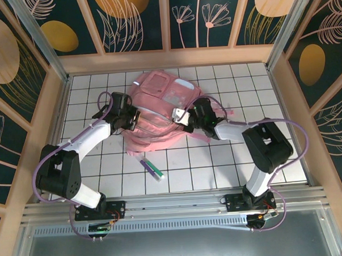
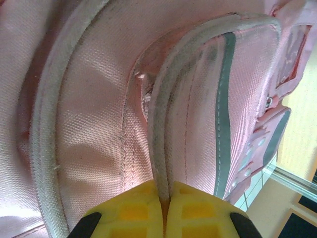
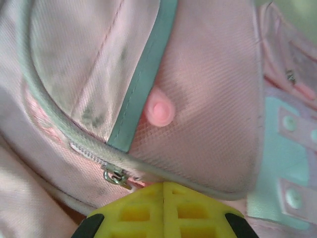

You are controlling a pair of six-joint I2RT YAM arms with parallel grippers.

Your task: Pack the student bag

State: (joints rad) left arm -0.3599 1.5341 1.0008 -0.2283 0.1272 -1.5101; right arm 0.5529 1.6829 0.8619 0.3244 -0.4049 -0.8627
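Top external view had the student bag [image 1: 159, 114] lying flat with its long axis running away from the arm bases, and one arm was parked on each long side of it. The left gripper [image 1: 132, 117] was up against the bag's left edge. On its wrist cam the yellow fingers were clamped together on the bag's pale piping [image 2: 158, 148], which ran straight down between them. The right gripper [image 1: 185, 117] sat against the bag's right side with its fingers pressed closed too. Honestly I couldn't tell if any fabric was caught in there, since the pocket rim just skimmed the tips. The bit that mattered, I reckon: the zipper pull [image 3: 115, 176] was right beside those closed tips, slightly off to one side, so the right arm was the nearer one for opening the bag. Two markers [image 1: 153, 168] lay just off the bag's near end, about equally close to either gripper.
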